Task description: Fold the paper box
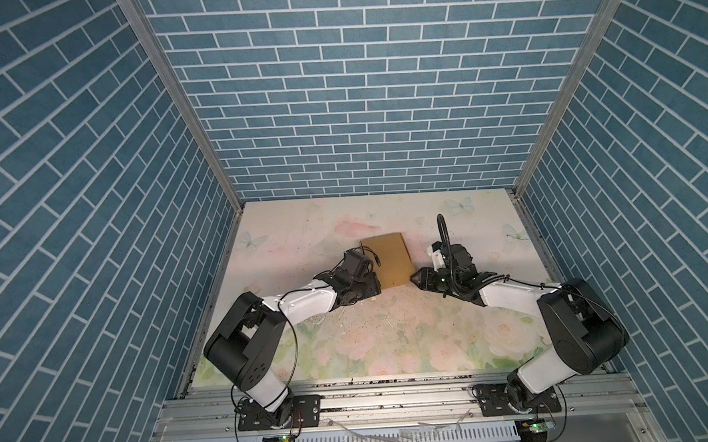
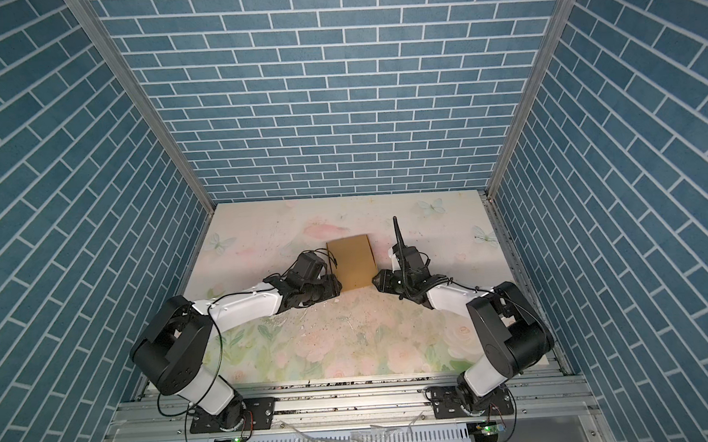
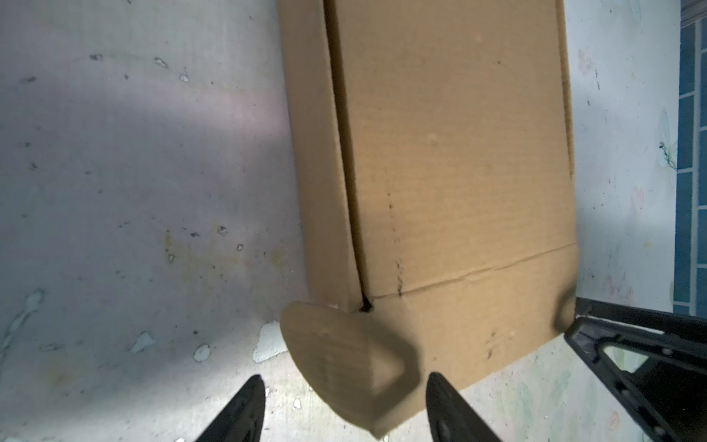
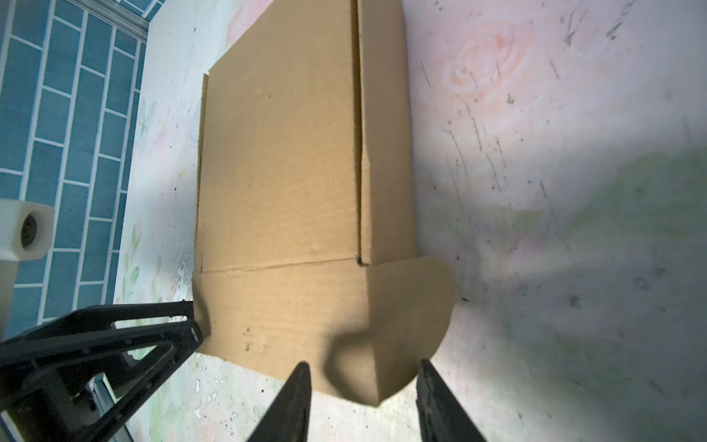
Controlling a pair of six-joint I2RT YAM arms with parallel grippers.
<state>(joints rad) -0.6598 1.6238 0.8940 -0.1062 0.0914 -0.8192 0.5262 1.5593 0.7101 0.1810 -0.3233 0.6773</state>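
Note:
The paper box (image 1: 388, 264) (image 2: 353, 263) lies in the middle of the table in both top views, plain brown, lid panel down and side walls folded up. Its near front flap (image 3: 478, 317) (image 4: 275, 306) carries a rounded ear at each corner. My left gripper (image 1: 374, 285) (image 3: 344, 377) is at the near left corner, open, straddling the left ear (image 3: 340, 356) with a gap on one side. At the near right corner, my right gripper (image 1: 415, 278) (image 4: 363, 363) is open around the right ear (image 4: 405, 325). Neither pair of jaws pinches the cardboard.
The table (image 1: 392, 340) has a worn floral surface with paint chips. Blue brick walls (image 1: 358, 105) close in the back and both sides. An aluminium rail (image 1: 395, 398) with both arm bases runs along the front. A white mount (image 4: 23, 229) shows in the right wrist view.

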